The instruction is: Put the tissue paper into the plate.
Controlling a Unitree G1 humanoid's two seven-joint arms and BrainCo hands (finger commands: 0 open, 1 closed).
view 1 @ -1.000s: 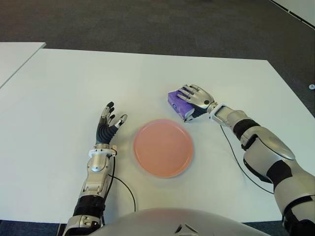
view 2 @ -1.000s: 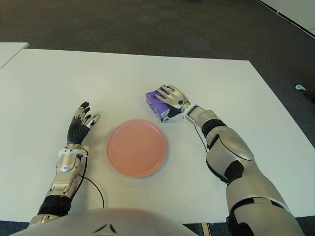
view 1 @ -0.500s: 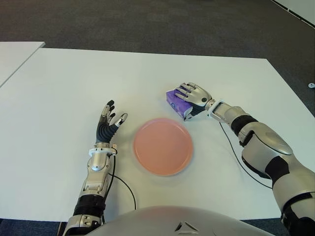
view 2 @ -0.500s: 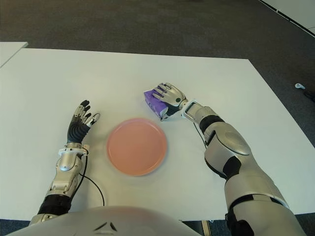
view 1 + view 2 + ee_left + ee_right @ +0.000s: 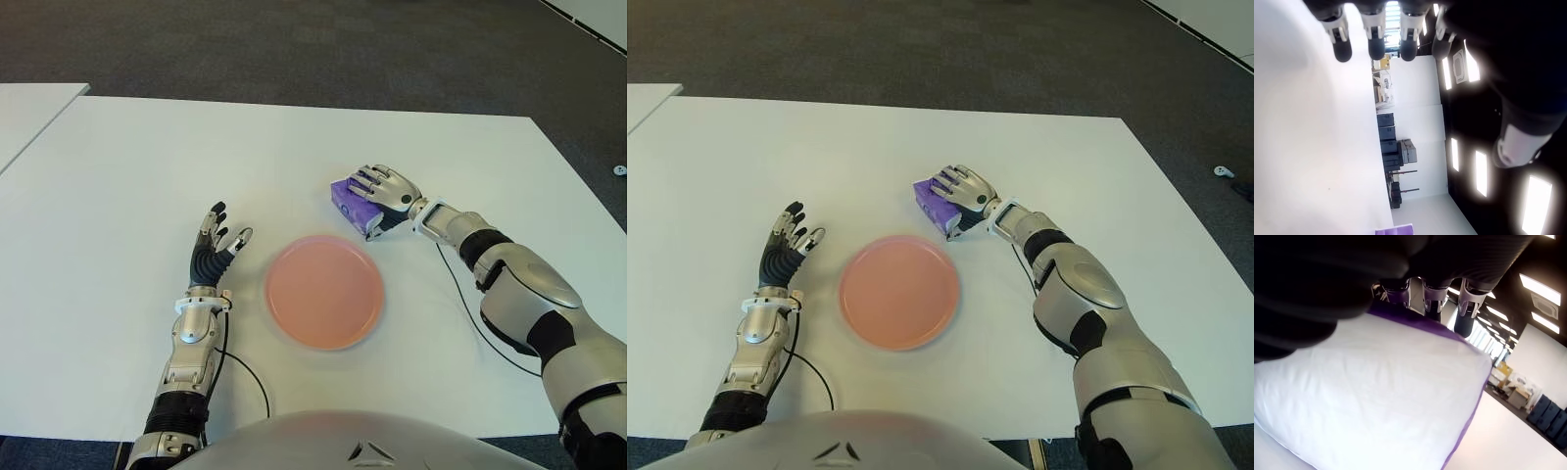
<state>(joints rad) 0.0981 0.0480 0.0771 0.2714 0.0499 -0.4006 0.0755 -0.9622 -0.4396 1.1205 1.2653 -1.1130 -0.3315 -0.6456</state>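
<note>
The small purple-and-white soft pack of tissue paper (image 5: 352, 204) lay on the flat white table (image 5: 118, 176), just beyond the far right rim of the round, shallow pink plastic plate (image 5: 324, 293) and apart from it; the plate held nothing, so the placing itself was not yet done.

The right hand (image 5: 385, 196) was draped over the pack from the right side, its fingers (image 5: 368, 180) laid across the purple top and the thumb tucked down at the near side; in the right wrist view the pack's white face (image 5: 1366, 396) filled the space directly under the palm, with the fingertips (image 5: 1467, 313) curling over its far purple edge; whether the hand had a grip on the pack firm enough to carry it could not be told; the pack appeared to sit on the table surface rather than clear of it.

The left hand (image 5: 215, 248) showed to the left of the plate, near it but not touching, fingers spread and extended, holding nothing; the left wrist view showed straight fingertips (image 5: 1376, 47) over bare table.

By my reading the reach was finished; what remained was to make sure of the grip, lift the pack, bring it the short way toward the robot and leftward until it hung over the plate's middle, then release it there and draw the hand clear.
</note>
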